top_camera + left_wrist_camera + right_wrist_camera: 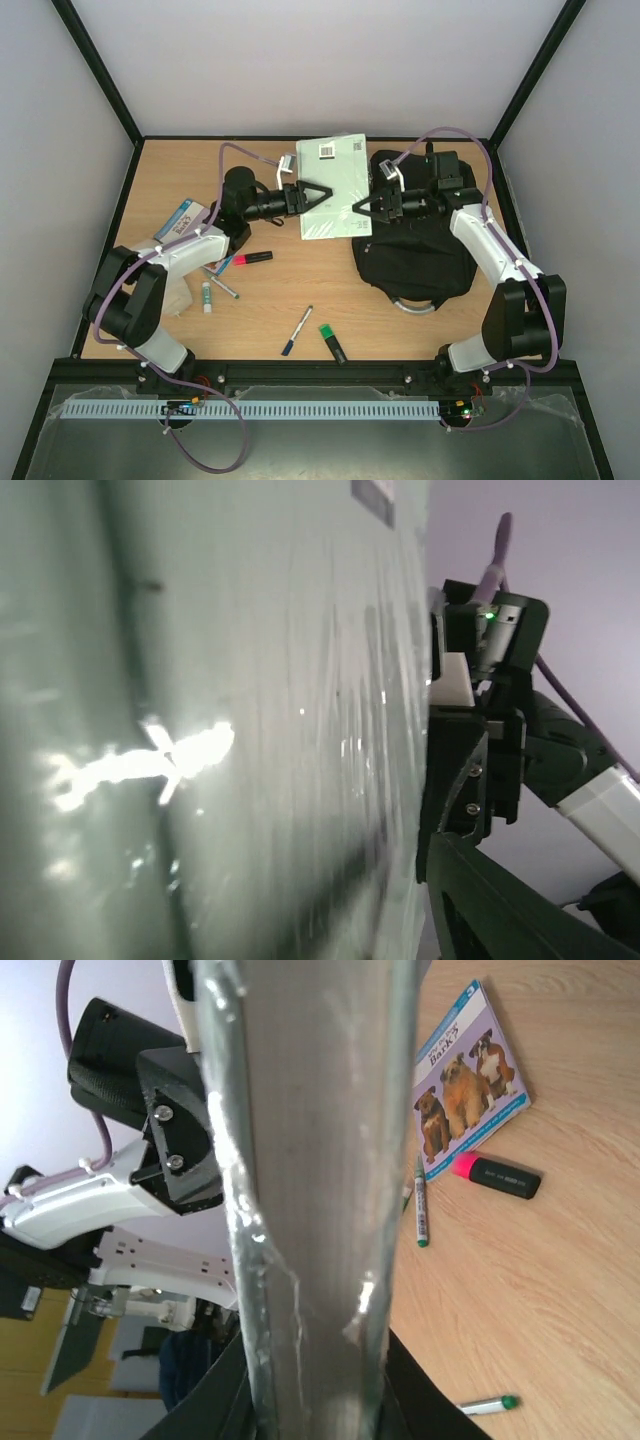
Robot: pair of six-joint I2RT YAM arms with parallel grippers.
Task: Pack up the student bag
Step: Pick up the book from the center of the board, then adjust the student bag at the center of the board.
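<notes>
Where my right claw (pixel 360 207) meets the wrapped pad (pixel 335 175), its dark fingers (pixel 225 1400) lie flush against either face of the pad's right edge. The right wrist view shows this edge-on, so I note the claw as closed on the pad.

Left claw (pixel 320 194): at the pad's left edge, facing the right claw. Glossy film fills the left wrist view, and one dark finger (pixel 480 910) shows just beside it. I cannot tell whether this claw grips or stands clear.

Pad: pale green, film-wrapped, broad side up, spanning between both claws. A barcode label (pixel 327 150) sits by its far edge. In the top view its right edge overlaps the far-left corner of the student bag (pixel 415 260).

Student bag: black, lying on the right half of the worktop (pixel 400 345), partly under my right forearm. Its silvery loop handle (pixel 418 303) is at the near side.

Left half of the worktop: dog booklet (pixel 183 218), pink highlighter (pixel 252 258), thin marker (pixel 222 283) and glue stick (pixel 207 297), all close to my left arm. Pen (pixel 297 331) and green highlighter (pixel 333 343) lie side by side toward the near edge.
</notes>
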